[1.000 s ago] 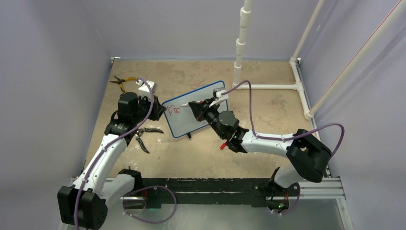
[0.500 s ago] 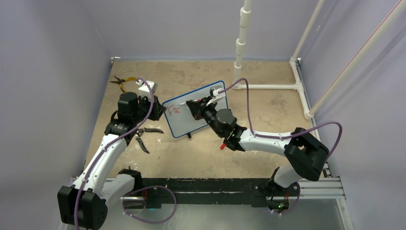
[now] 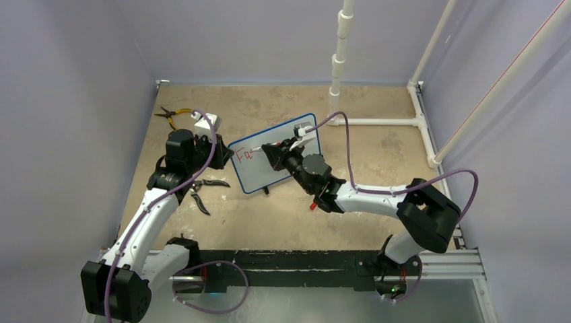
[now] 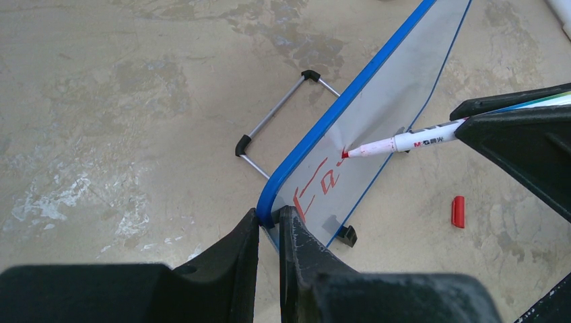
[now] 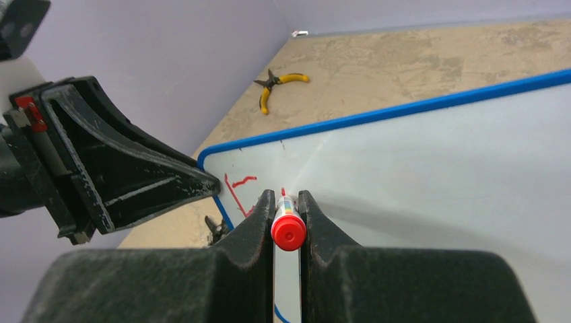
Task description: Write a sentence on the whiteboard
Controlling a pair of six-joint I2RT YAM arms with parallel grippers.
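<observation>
The small rectangular whiteboard (image 3: 258, 176) with a thin blue frame stands propped at a tilt near the middle of the mottled beige table (image 3: 377, 155), between your two arms. It carries only the opening of the sentence (image 4: 323, 185): red handwritten lettering reading roughly "Fa" near one corner, with the rest of the white face bare. I judge the task barely begun, with nearly all of the wording left to write. Your left gripper (image 4: 269, 219) is pressed together on the board's blue edge at the corner beside the lettering, bracing it. Your right gripper (image 5: 286, 198) pinches a white-barrelled red marker (image 4: 411, 141), whose tip sits at the board's face just past the last letter, apparently touching. A loose red marker cap (image 4: 458, 211) lies on the table near the board's front foot. Yellow-handled pliers (image 5: 283, 82) lie well apart, toward the far left corner.
</observation>
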